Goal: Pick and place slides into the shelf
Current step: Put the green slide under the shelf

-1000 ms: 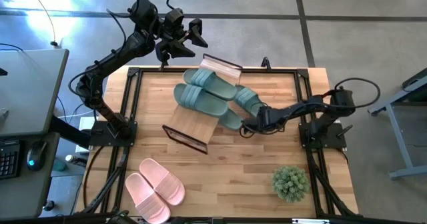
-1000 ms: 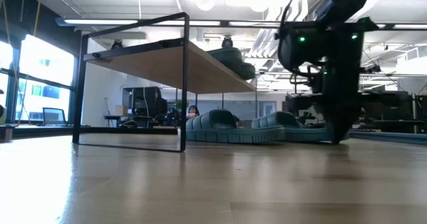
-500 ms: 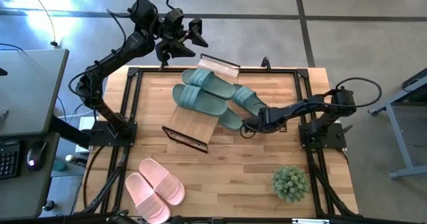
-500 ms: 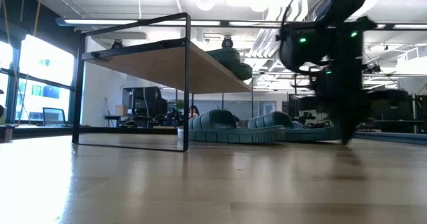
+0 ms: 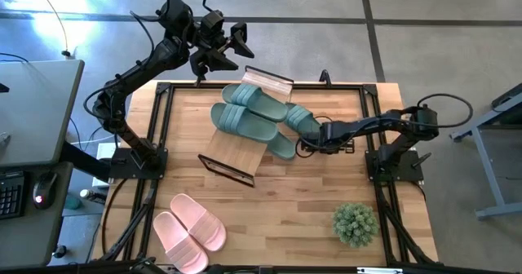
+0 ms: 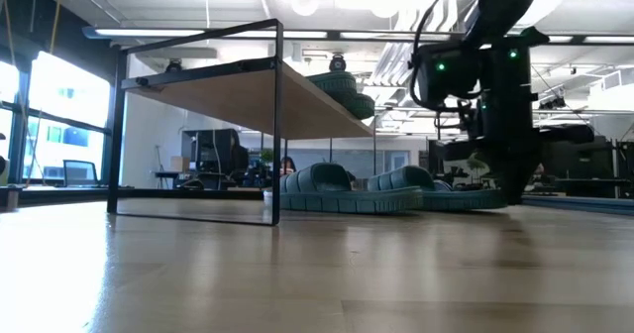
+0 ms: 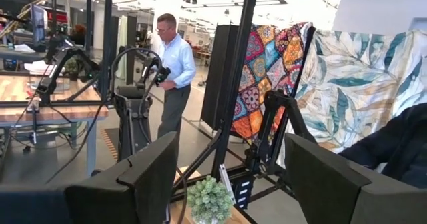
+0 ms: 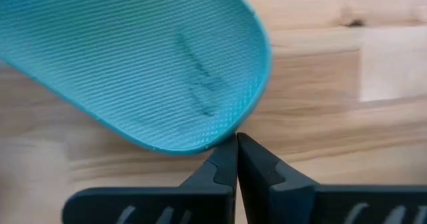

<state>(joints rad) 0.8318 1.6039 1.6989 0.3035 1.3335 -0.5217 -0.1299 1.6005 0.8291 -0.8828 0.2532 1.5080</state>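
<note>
High view: the wooden table (image 5: 269,201) fills the centre, framed by black rails. The left arm is raised beyond the table's far edge at about 11 o'clock, and its gripper (image 5: 232,47) is seen with the fingers (image 7: 150,177) spread wide apart and nothing between them. The right arm is stretched from its base at 3 o'clock toward the middle, low over the wood.

The shelf (image 5: 245,131) is set tilted near the centre, its bamboo plank running from 12 o'clock toward 7 o'clock inside a thin black wire frame. Two green slides (image 5: 245,111) are lying on its plank, side by side. Two more green slides (image 5: 298,123) are lying on the table at the shelf's 3 o'clock side, partly under it as seen in the low view, where their rounded straps are shown below the plank.

A pink pair (image 5: 189,232) is placed at about 7 o'clock, well apart from the shelf. A small potted plant (image 5: 355,223) is found at 5 o'clock.

The right gripper (image 5: 308,141) is pressed shut, fingertips together, with nothing clamped; in the right wrist view its tips are touching the rounded end of a green slide's ribbed footbed (image 8: 140,57).
</note>
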